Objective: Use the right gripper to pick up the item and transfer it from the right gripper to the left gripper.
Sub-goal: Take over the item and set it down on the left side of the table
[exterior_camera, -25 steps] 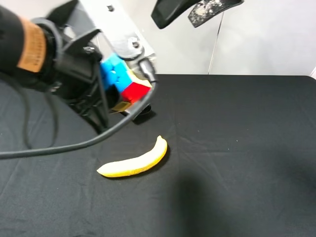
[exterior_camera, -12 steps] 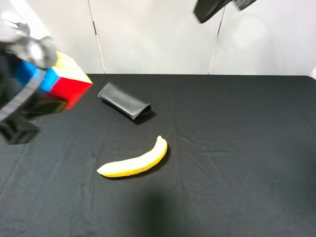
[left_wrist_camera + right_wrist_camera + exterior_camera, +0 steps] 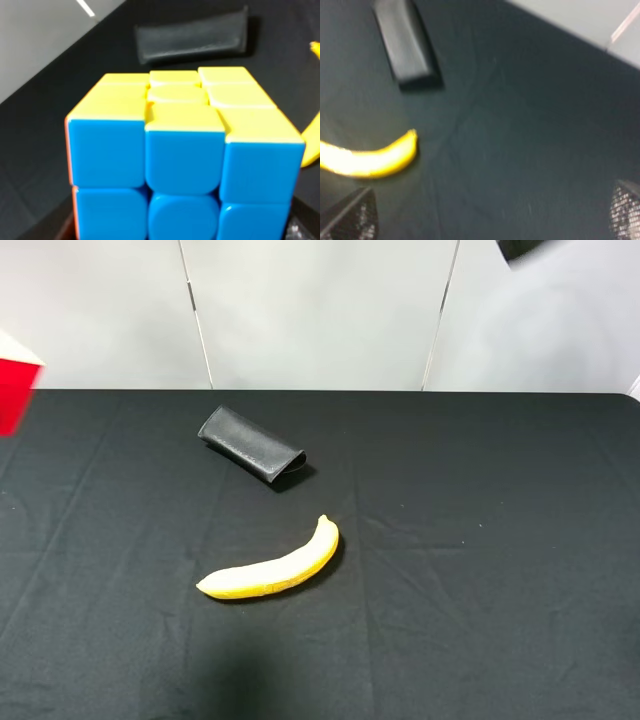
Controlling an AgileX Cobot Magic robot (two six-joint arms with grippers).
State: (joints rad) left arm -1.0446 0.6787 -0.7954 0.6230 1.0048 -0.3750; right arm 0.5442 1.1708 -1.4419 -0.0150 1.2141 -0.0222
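Close up against the left wrist camera, the black left gripper (image 3: 182, 234) carries the small puzzle cube of three-by-three plastic tiles (image 3: 182, 150). A yellow face is uppermost and a blue face is turned toward the lens. The puzzle cube fills most of that view, so the fingers are all but hidden and only dark slivers show at its lower corners. Because it hangs clear of the bench with nothing else beneath it, I judge the left gripper to be pinched on its lower part. In the exterior view only a red corner of the puzzle cube (image 3: 15, 380) shows, cut off by the far left edge of the frame and high above the cloth. It is probably held out to that side to keep it clear of the other arm.

The black right gripper (image 3: 487, 215) holds nothing. Its two mesh-patterned fingertips (image 3: 350, 215) sit wide apart, with only bare bench between them. From the exterior camera just a dark scrap of the right arm (image 3: 525, 248) shows in the upper right corner, well apart from the puzzle cube. That spacing reads to me as the handover completed, with the cube on the left side and the right side free.

On the black cloth-covered bench (image 3: 480, 540), the curved yellow banana (image 3: 270, 565) lies at lower centre. The black leather case (image 3: 252, 455) lies above and left of it, apart from it. Neither belongs to the job, which would explain why they lie flat and untouched.
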